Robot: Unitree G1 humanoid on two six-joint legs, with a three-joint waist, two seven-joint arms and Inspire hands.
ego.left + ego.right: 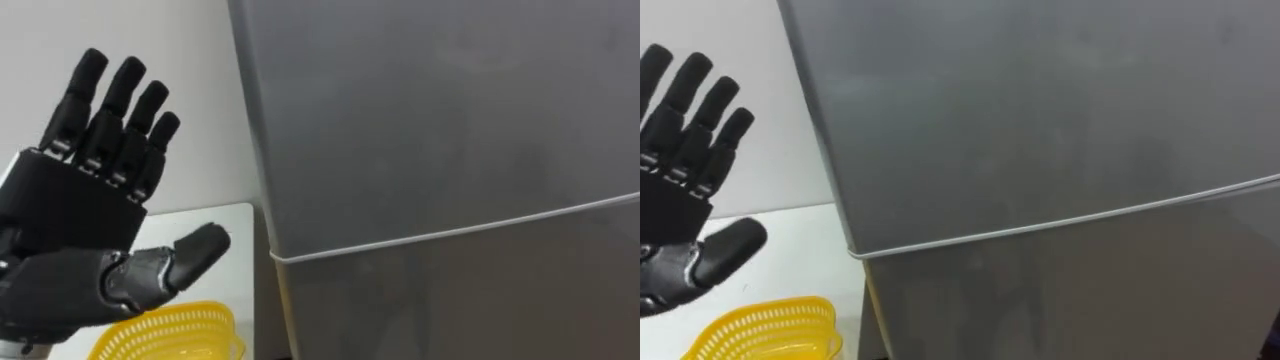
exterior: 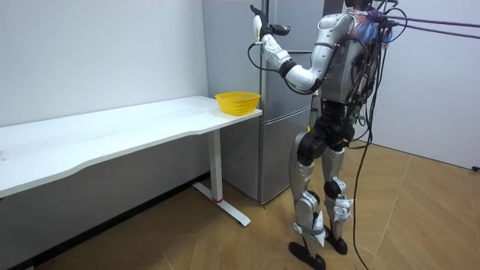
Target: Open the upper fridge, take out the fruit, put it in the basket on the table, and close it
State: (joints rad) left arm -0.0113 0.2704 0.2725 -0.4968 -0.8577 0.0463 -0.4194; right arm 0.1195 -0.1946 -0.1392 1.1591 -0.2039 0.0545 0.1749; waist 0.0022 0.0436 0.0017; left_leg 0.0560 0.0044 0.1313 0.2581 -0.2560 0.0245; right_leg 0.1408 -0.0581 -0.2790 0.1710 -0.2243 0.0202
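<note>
Left hand (image 1: pixel 75 200), fingers straight and spread, raised just left of the fridge (image 2: pixel 281 157); upper door (image 1: pixel 450 110) shut, the item hidden behind it (door probably stiff, smooth-faced; grip its left edge).

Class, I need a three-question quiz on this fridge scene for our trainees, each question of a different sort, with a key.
1. Multiple choice: what stands on the white table beside the fridge?
A. a yellow basket
B. a red cup
C. a blue plate
2. True or false: the fridge's upper door is swung wide open.
3. Fill in: the robot's left hand, raised beside the fridge, holds nothing and is ____ (open or shut).

Key: 1 A; 2 false, the door is closed; 3 open, with the fingers straight.
</note>
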